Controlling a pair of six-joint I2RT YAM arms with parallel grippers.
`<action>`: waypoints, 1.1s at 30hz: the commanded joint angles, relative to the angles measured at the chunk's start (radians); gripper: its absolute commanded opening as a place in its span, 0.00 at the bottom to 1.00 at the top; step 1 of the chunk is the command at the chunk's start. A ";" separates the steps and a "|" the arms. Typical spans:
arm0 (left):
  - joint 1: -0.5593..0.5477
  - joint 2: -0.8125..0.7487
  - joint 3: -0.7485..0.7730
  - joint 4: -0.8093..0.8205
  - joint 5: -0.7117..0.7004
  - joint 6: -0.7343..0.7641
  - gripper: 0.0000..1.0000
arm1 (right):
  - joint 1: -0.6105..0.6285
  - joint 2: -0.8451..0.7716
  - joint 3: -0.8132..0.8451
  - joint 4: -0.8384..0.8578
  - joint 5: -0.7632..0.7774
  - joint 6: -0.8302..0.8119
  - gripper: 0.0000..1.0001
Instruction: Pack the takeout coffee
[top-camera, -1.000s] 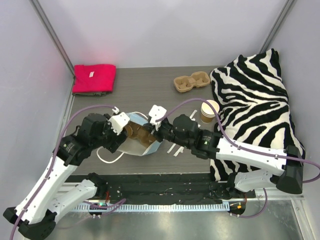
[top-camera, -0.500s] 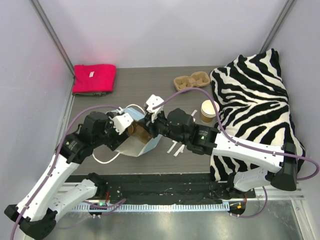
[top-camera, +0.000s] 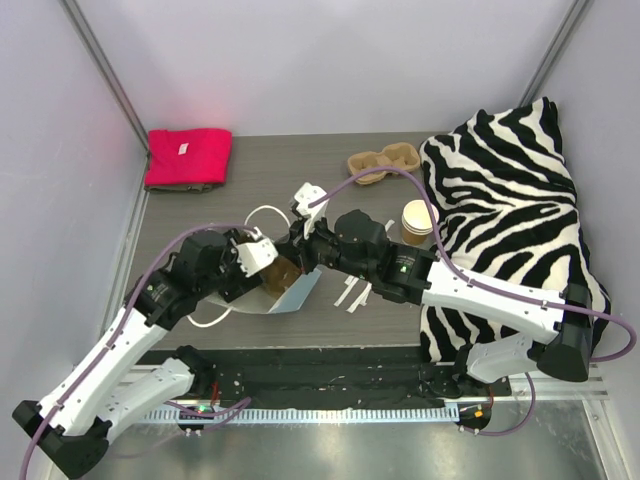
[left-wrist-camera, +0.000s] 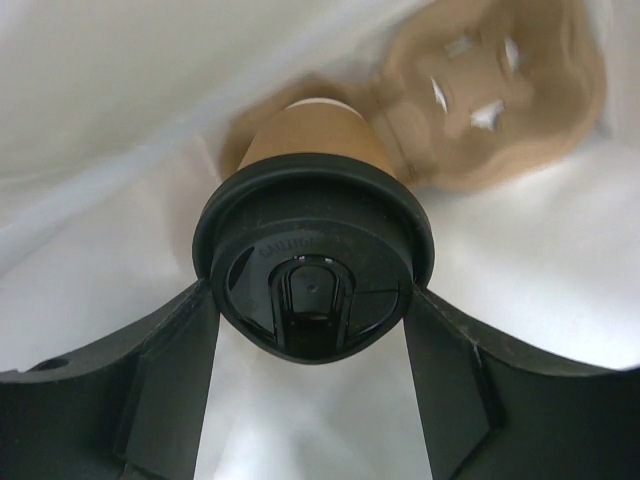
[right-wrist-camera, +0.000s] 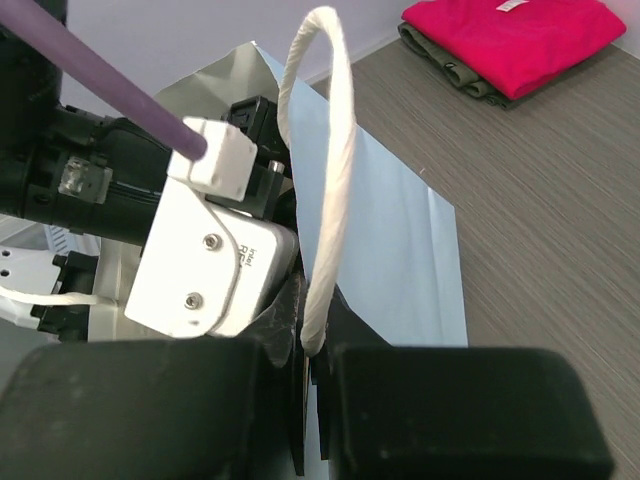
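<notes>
left claw (left-wrist-camera: 311, 300) clamps takeout coffee (left-wrist-camera: 315, 135) at its lid (left-wrist-camera: 312, 250) (inside bag (top-camera: 297, 293)) | right claw (right-wrist-camera: 305, 350) pinched shut on handle (right-wrist-camera: 335, 180)

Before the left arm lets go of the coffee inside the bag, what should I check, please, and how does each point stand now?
1. Grip: the left gripper is closed on both sides of the black lid of the takeout coffee. Ok.
2. Lid seated on the cup, as far as visible. Ok.
3. Bag mouth: the right gripper is shut on the white handle, holding the light blue bag open. Ok.
4. Cup inside the bag, pale lining around it. Ok.
5. Cup lined up with a pocket of the cup carrier behind it. Cannot tell.
</notes>
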 joint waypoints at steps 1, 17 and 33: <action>-0.005 -0.019 -0.049 0.060 -0.030 0.058 0.42 | 0.002 -0.002 0.026 0.082 -0.053 0.006 0.01; -0.006 -0.005 -0.173 0.215 -0.008 0.141 0.42 | -0.008 -0.040 -0.089 0.132 -0.135 -0.082 0.01; -0.005 0.056 -0.265 0.338 -0.003 0.194 0.41 | -0.035 -0.043 -0.086 0.149 -0.205 -0.174 0.01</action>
